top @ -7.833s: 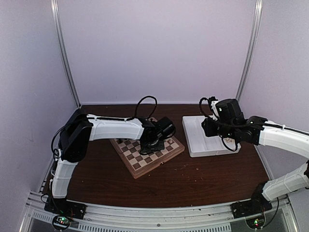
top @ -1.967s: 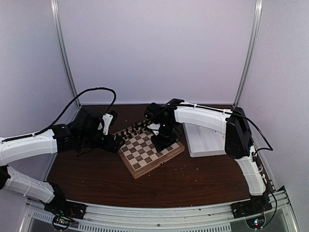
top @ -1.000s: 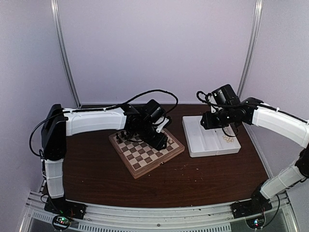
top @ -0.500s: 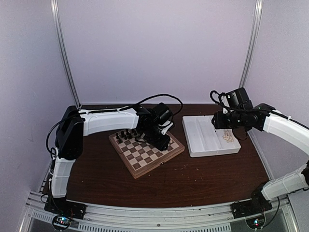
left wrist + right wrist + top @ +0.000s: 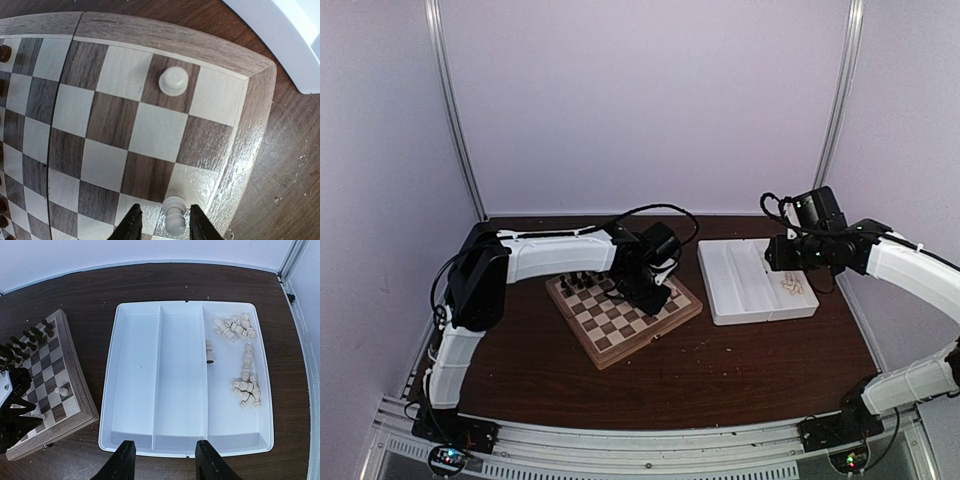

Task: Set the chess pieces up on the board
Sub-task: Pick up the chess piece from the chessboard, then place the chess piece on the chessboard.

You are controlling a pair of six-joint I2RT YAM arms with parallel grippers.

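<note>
The board (image 5: 620,325) lies angled at the table's middle, with dark figures (image 5: 582,280) along its far-left side. In the left wrist view a cream pawn (image 5: 173,81) stands on a dark square near the board's rim (image 5: 240,150). A second cream piece (image 5: 175,214) stands on an edge square between the fingers of my left gripper (image 5: 164,209). The jaws are open, with a gap on the piece's left. Many more chess pieces (image 5: 244,385) lie in the tray's right compartment. My right gripper (image 5: 165,445) hovers open and empty over the tray's near rim.
The white three-compartment tray (image 5: 157,390) sits right of the board; its left and middle compartments hold nothing. One cream piece (image 5: 210,351) lies against a divider. Small crumbs dot the dark wooden table (image 5: 720,370) in front of the board. Purple walls close in on all sides.
The left arm has folded in, and its gripper has settled over the board's right corner. The right gripper has drifted right, over the tray's far right part.
</note>
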